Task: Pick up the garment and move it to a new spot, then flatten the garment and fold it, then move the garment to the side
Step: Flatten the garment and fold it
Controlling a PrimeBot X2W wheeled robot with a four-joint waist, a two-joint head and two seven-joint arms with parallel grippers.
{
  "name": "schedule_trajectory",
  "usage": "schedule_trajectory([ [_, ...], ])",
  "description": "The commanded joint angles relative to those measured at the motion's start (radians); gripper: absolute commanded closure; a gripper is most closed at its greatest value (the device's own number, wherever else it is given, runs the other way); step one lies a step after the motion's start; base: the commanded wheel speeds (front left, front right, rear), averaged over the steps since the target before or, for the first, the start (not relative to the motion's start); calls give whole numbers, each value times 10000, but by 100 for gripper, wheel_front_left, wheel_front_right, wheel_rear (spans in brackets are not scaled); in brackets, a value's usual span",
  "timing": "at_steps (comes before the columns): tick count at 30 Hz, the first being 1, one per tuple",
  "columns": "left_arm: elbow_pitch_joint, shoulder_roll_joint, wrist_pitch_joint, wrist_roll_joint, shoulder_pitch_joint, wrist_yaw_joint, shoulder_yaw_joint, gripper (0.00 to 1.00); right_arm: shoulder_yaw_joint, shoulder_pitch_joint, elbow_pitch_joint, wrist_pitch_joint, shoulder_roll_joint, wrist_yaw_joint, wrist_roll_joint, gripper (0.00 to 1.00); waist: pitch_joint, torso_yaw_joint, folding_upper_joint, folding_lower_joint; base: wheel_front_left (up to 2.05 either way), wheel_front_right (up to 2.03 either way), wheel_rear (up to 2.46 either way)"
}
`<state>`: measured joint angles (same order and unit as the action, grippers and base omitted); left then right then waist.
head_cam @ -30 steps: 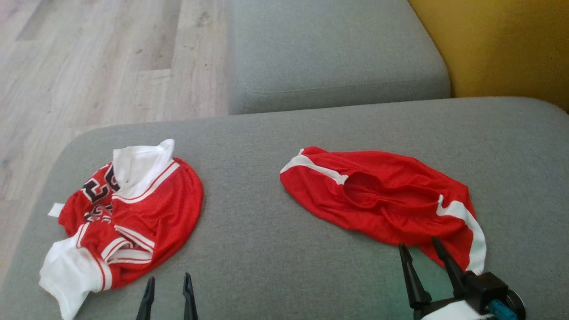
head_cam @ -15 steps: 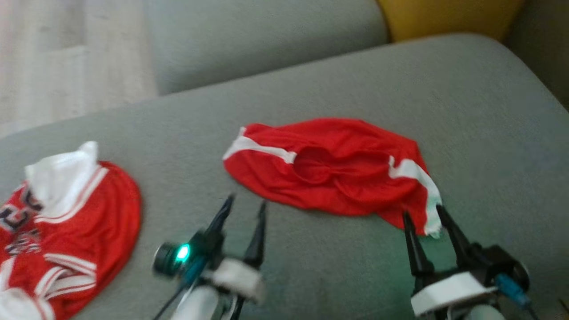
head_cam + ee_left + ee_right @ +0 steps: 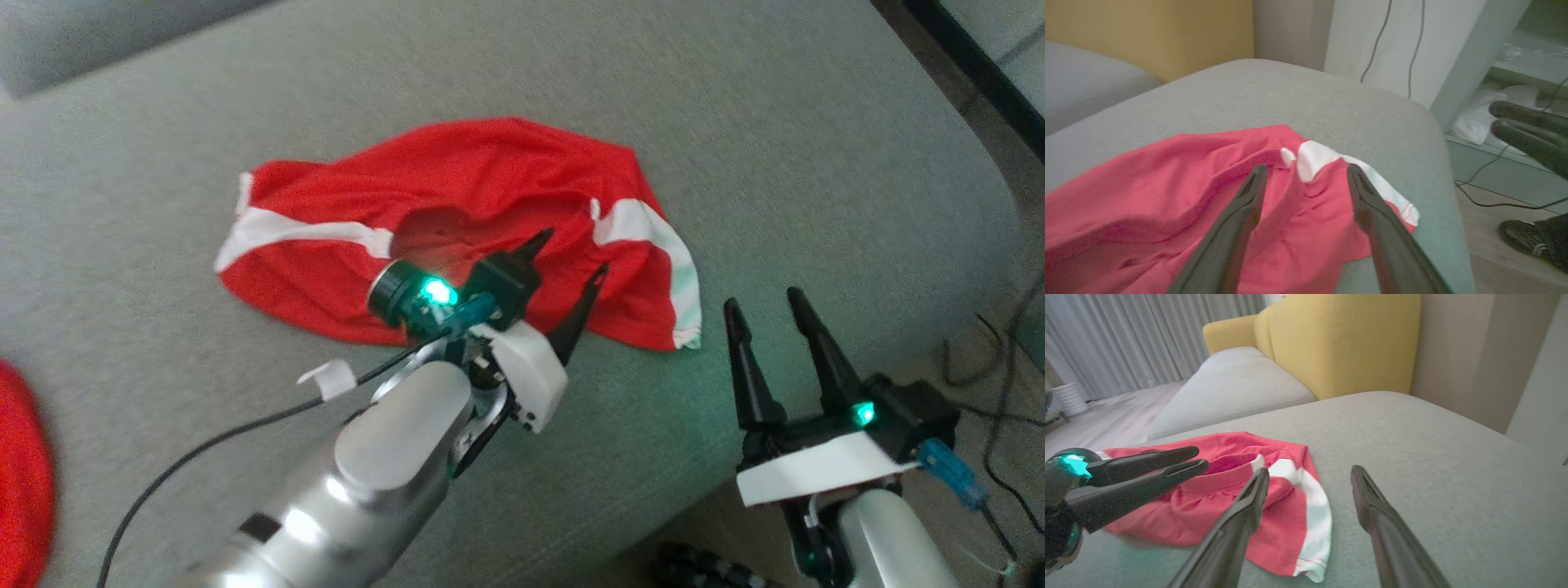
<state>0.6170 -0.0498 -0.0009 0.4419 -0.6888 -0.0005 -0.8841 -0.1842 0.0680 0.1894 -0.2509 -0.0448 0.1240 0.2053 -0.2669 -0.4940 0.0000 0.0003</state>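
Red garment [image 3: 457,180] lies crumpled; left hand [image 3: 574,251] over it, fingers [image 3: 1241,220] apart.

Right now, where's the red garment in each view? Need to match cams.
Head view: garment upper centre, left gripper over its near edge.
Left wrist view: garment lower left to centre, under the left gripper.
Right wrist view: garment left of centre, low.
Shared landmark: white stripe at its corner.

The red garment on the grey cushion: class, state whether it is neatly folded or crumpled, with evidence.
Crumpled, not folded. The red garment lies wrinkled on the grey cushion, with creases and uneven edges.
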Motion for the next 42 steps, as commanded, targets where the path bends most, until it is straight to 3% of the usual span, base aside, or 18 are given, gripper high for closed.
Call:
schedule_trajectory([
  [1, -188, -5, 23, 293, -718, 49, -129, 0, -128, 303, -394, -109, -55, 67, 106, 0, -913, -734, 0, -3, 0, 0, 0],
  [12, 873, -5, 176, 1833, -2165, 693, -1502, 0, -91, 289, -501, -109, -55, 67, 329, 0, -1163, -812, 0, -3, 0, 0, 0],
  [13, 931, -5, 175, 2022, -2247, 709, -1607, 7, -98, 289, -495, -109, -55, 67, 341, 0, -1158, -817, 0, -3, 0, 0, 0],
  [14, 969, -5, 157, 2203, -2323, 710, -1721, 44, -109, 291, -485, -109, -55, 67, 348, 0, -1151, -822, 0, -3, 0, 0, 0],
  [15, 998, -5, 182, 2442, -2366, 687, -1817, 63, -125, 295, -472, -109, -55, 67, 351, 0, -1138, -826, 0, -3, 0, 0, 0],
  [16, 1025, -5, 214, 2658, -2418, 677, -1924, 92, -141, 298, -460, -109, -55, 67, 352, 0, -1123, -827, 0, -3, 0, 0, 0],
  [17, 1052, -5, 265, 2831, -2479, 661, -2072, 100, -149, 303, -449, -109, -55, 67, 357, 0, -1113, -827, 0, -3, 0, 0, 0],
  [24, 1271, -5, 64, 3651, -2852, 673, -2963, 100, -166, 371, -405, -109, -55, 67, 254, 0, -859, -786, 0, -3, 0, 0, 0],
  [29, 1127, -5, -883, 3866, -3287, 950, -3213, 100, -282, 322, -254, -109, -54, 67, 107, 0, -413, -729, 0, -3, 0, 0, 0],
  [33, 1223, -5, -823, 3852, -3467, 1252, -3554, 100, -379, 312, -167, -109, -54, 67, 26, 0, -142, -692, 0, -3, 0, 0, 0],
  [34, 1326, -5, -649, 3784, -3473, 1337, -3651, 35, -408, 313, -167, -109, -54, 67, 19, 0, -126, -691, 0, -3, 0, 0, 0],
  [35, 1420, -5, -453, 3712, -3465, 1389, -3730, 0, -442, 319, -167, -109, -54, 67, 11, 0, -134, -691, 0, -3, 0, 0, 0],
  [42, 1809, -5, 856, 3389, -3287, 1131, -3932, 0, -479, 346, -226, -109, -54, 67, 132, 0, -620, -743, 0, -3, 0, 0, 0],
])
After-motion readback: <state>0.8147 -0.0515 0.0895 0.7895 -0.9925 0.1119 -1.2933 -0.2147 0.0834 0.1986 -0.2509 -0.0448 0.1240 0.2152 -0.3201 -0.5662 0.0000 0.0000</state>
